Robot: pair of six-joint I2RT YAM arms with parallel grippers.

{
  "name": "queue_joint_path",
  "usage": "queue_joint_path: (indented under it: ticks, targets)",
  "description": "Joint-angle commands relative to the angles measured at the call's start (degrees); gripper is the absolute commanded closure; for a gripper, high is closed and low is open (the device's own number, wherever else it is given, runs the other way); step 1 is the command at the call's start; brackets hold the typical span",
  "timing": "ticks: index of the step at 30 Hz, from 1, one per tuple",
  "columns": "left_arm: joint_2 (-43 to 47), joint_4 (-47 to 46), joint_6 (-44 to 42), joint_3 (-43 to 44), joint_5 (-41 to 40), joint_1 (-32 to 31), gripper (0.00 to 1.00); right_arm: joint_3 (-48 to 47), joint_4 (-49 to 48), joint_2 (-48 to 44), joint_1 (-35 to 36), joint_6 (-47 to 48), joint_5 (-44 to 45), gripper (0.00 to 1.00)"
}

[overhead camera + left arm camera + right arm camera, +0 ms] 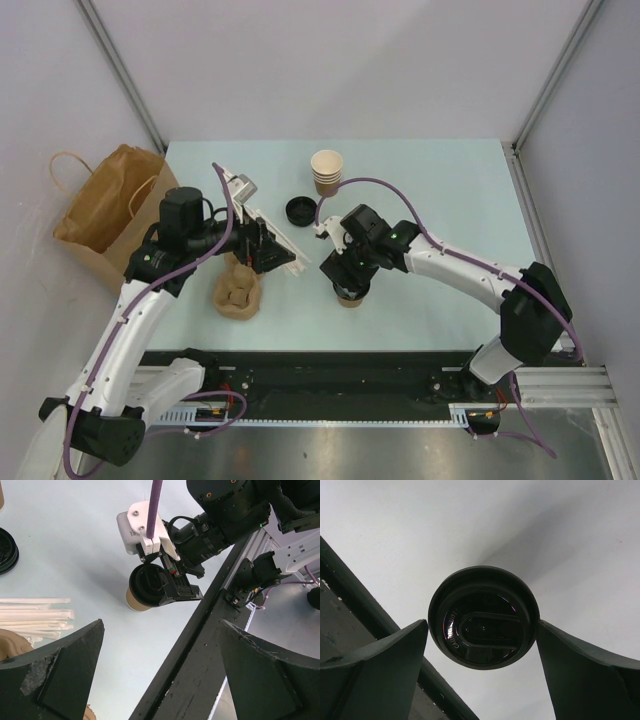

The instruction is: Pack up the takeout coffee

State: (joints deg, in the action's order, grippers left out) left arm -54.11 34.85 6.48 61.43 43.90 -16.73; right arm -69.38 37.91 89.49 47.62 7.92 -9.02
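The black-lidded coffee cup (136,600) stands upright on the table (450,200) straight below the right claw (483,623), whose fingers are spread apart, one on each side of it, and the left claw (161,625), spread apart and empty too, sits farther away

Robotics lab test cell; plain white panel walls (330,60) held in aluminium corner posts (118,70), pale green tabletop (450,200), white left arm (125,322) and right arm (462,266) bolted to a black rail (340,385) at the near edge, aluminium extrusion frame (560,382) beneath, purple cable (372,181) run exposed along the arms
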Motion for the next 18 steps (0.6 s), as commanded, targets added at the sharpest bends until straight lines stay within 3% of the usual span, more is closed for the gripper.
queue_joint_path:
  ticks: [1,7,18]
  targets:
    - [0.6,-2.3,0.3,-0.5,0.8,0.5,0.01,-1.7,-0.6,1.0,0.4,0.8,0.9,0.10]
    - [0.2,-3.3,0.6,-0.5,0.6,0.5,0.00,-1.6,-0.5,0.2,0.8,1.1,1.8,0.23]
    - [0.2,-3.2,0.6,-0.2,-0.2,0.4,0.01,-1.6,-0.3,-1.2,2.3,2.3,5.2,0.30]
